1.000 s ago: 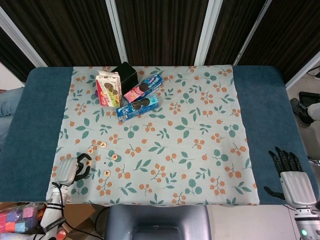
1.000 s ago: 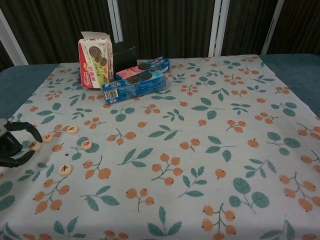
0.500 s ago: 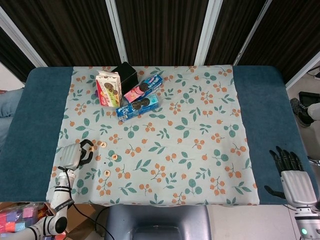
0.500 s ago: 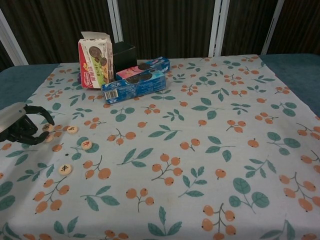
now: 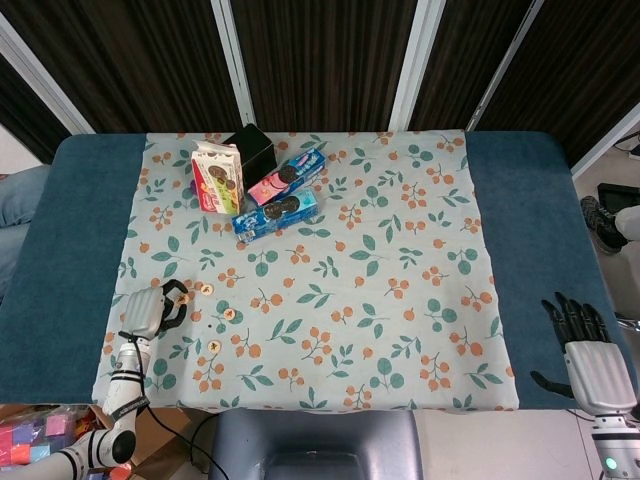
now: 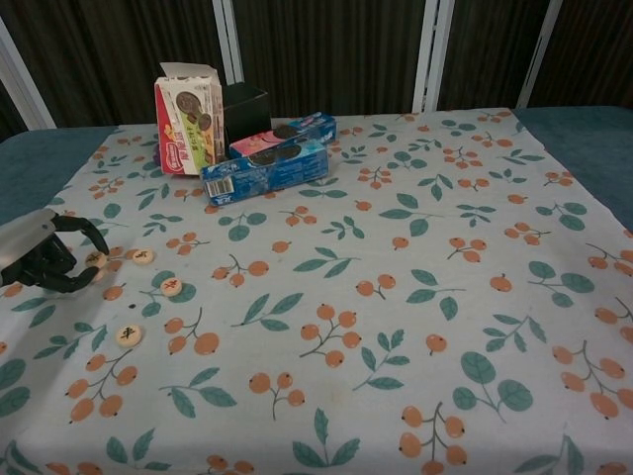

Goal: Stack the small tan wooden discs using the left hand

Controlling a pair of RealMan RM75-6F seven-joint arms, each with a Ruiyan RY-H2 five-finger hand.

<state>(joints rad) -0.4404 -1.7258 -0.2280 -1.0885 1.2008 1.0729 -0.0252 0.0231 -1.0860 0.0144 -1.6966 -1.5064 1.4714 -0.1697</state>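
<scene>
Several small tan wooden discs lie on the floral cloth at the left. One disc (image 6: 144, 256) sits beside my left hand, another disc (image 6: 172, 287) lies further right, and a third disc (image 6: 129, 334) is nearer the front edge. My left hand (image 6: 45, 259) rests low on the cloth, and its curled thumb and finger pinch a disc (image 6: 96, 259). In the head view the left hand (image 5: 150, 310) is at the cloth's lower left, close to a disc (image 5: 207, 290). My right hand (image 5: 590, 362) lies at the far right edge, fingers spread, holding nothing.
A pink and white snack box (image 6: 188, 119) stands upright at the back left beside a black box (image 6: 245, 104). Two cookie packs (image 6: 267, 163) lie in front of them. The cloth (image 6: 415, 327) covers a blue table (image 5: 70, 250).
My left hand moved away from the front edge and rightwards towards the discs, carrying the pinched disc with it. The right hand stayed still.
</scene>
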